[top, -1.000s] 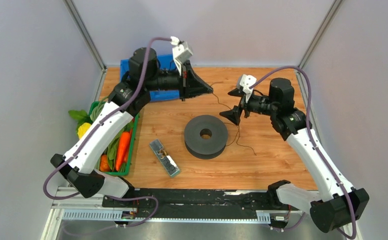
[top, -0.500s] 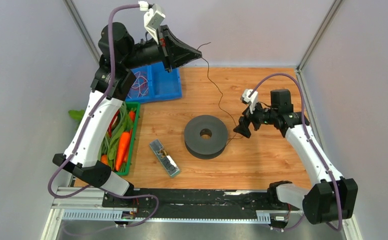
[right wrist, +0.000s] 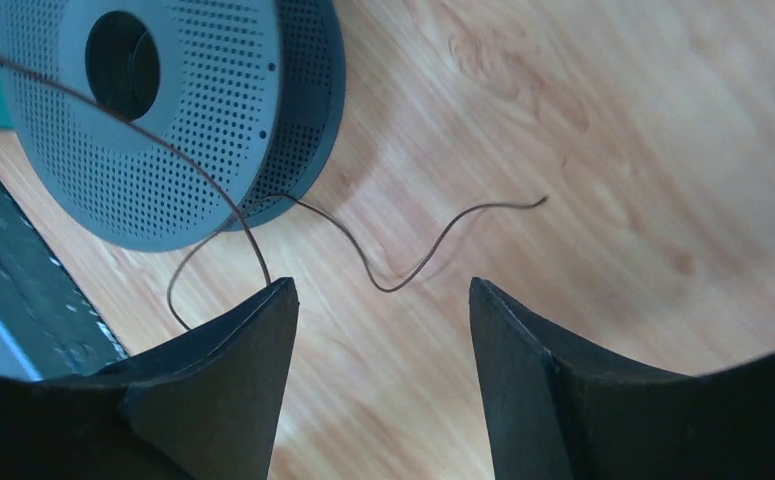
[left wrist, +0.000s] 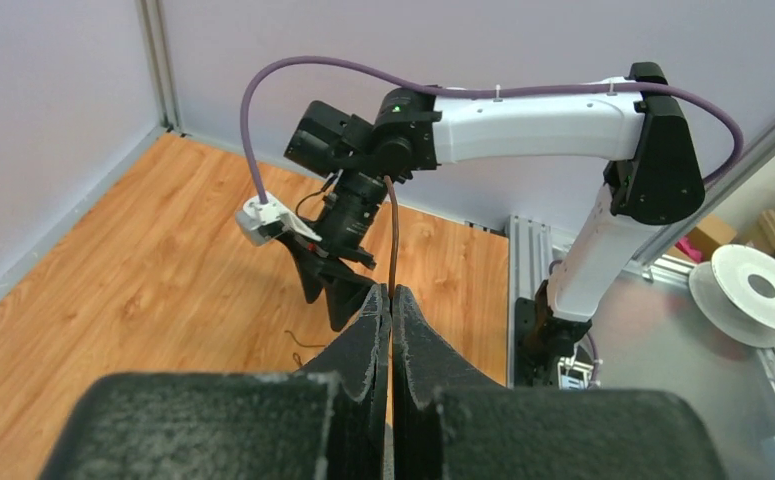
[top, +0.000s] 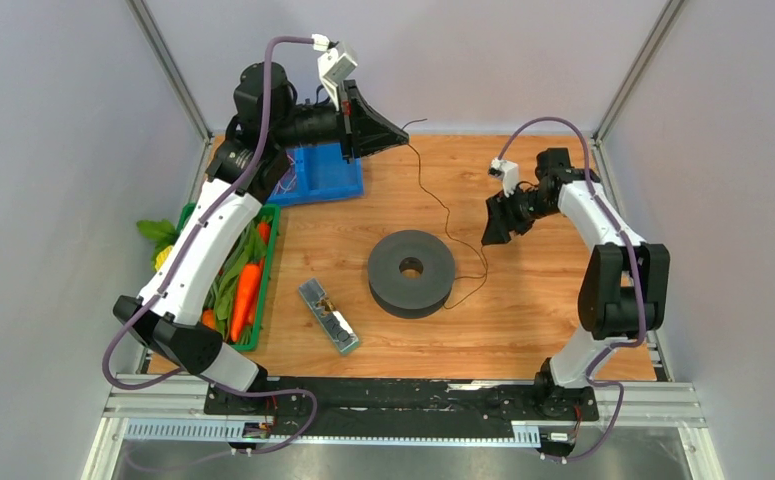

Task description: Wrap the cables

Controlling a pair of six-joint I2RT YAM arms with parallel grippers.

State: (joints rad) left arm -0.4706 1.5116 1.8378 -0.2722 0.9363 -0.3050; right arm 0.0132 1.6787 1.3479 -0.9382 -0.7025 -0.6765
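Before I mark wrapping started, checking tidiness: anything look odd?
Yes: the thin wire hangs loose from the left claw, held high, and its free end squiggles on the table beside the spool, not around it.

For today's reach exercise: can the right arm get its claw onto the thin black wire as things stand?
Probably yes. The right claw is open, the wire passes by one fingertip, and nothing stands between them; a small sideways shift should do.

We see one very thin, floppy black wire point(top: 448, 211). Its top end is held up in the air at 12 o'clock. From there it hangs down in soft wiggles toward 5 o'clock. Its low end lies in a loose curl on the wooden table point(top: 523, 330).
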